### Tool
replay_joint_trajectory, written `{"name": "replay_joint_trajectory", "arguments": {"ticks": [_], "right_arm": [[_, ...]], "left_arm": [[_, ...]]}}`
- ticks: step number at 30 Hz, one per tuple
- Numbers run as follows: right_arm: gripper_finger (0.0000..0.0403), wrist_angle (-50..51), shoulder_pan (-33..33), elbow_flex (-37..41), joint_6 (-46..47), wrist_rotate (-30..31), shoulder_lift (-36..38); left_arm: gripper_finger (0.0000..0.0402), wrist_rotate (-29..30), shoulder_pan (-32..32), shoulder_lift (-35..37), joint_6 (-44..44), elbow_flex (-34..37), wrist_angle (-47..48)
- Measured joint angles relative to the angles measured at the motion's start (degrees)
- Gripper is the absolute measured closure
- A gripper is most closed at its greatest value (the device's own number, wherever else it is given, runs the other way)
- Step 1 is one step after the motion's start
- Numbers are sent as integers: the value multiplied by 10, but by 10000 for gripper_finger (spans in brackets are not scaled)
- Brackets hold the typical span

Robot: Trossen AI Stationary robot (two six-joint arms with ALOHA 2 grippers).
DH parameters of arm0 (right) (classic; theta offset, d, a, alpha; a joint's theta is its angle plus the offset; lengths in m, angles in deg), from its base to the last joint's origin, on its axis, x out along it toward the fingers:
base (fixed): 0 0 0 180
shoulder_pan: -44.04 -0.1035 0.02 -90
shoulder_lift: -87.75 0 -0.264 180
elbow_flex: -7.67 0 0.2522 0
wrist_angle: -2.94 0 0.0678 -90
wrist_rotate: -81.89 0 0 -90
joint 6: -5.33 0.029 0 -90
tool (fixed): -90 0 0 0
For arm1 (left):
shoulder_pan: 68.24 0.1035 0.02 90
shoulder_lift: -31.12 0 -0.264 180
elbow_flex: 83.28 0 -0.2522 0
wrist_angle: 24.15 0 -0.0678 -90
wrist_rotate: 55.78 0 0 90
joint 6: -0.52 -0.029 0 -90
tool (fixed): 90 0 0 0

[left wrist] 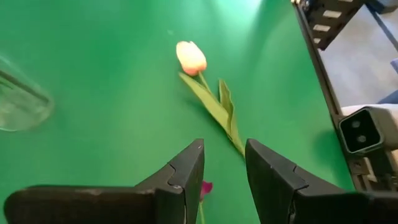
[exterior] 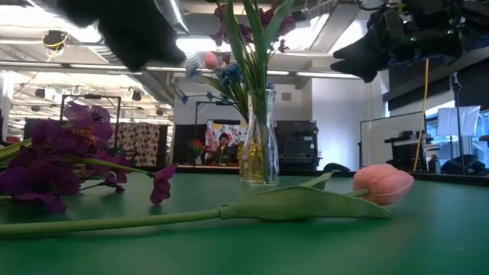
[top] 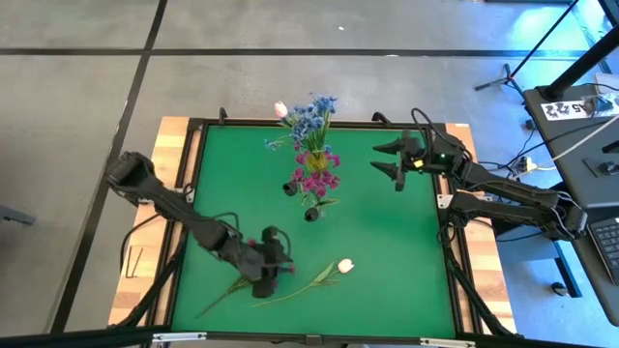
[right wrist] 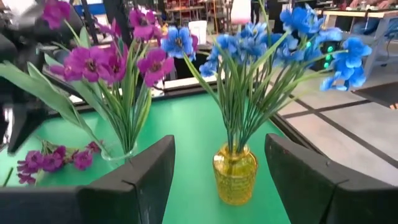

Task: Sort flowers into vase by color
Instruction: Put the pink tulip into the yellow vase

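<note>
My left gripper (top: pixel 271 274) hangs low over the near-left part of the green mat (top: pixel 387 242), its fingers (left wrist: pixel 186 180) apart with nothing between them. Just under it lies a magenta spray (exterior: pixel 53 156); from above my own claw covers most of that head, and only its stem (top: pixel 221 295) runs out toward the near-left corner. From my left wrist, just a scrap of magenta petal peeks between the fingers. Just to the right lies the white-pink tulip (top: pixel 344 265), flat on the mat, bud pointing right, stem and leaves trailing back toward my claw.

My right gripper (top: pixel 395 161) waits at the far right, held off the mat, fingers spread wide and empty, facing the vases. The yellow vase (right wrist: pixel 234 173) holds the blue sprays (right wrist: pixel 292 37); in front of it a clear vase (exterior: pixel 258 149) holds magenta sprays (right wrist: pixel 106 62). From my right wrist, that clear vase is mostly cut off behind my finger. Another tulip bud (top: pixel 280 109) shows at the far edge; what it stands in I cannot tell. Two dark round things (top: pixel 311 214) near the vases are too small to make out.
</note>
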Motion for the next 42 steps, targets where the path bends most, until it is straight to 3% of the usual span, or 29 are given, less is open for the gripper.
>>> {"name": "replay_joint_trajectory", "arguments": {"ticks": [7,19,28,42], "right_arm": [[155,-8,0,0,23,0,0],[155,-5,0,0,55,6,0],[155,-8,0,0,70,12,0],[155,-8,0,0,80,13,0]], "left_arm": [[283,-26,-10,-80,9,0,-89],[198,-24,-46,-123,41,0,-118],[196,-23,-78,-158,42,0,-128],[195,-23,-95,-158,41,0,-39]]}}
